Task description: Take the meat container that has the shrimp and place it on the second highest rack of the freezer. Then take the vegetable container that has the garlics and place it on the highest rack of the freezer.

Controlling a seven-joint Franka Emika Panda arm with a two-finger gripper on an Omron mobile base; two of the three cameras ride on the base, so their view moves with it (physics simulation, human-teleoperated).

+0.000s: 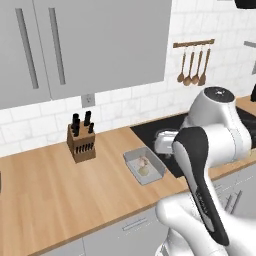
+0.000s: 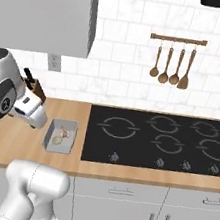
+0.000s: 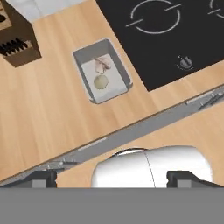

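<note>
- The vegetable container [image 3: 102, 70] sits on the wooden counter [image 3: 48, 113], just beside the black cooktop [image 3: 166, 39], with the garlics [image 3: 100, 81] inside, judged to be awaiting pickup.
- The gripper [image 3: 112, 179] hangs well above it, fingers spread wide and empty, likely lining up a descent.
- The left base view adds a knife block [image 1: 81, 137] near the tray; the right base view shows hanging utensils [image 2: 172, 67].
</note>
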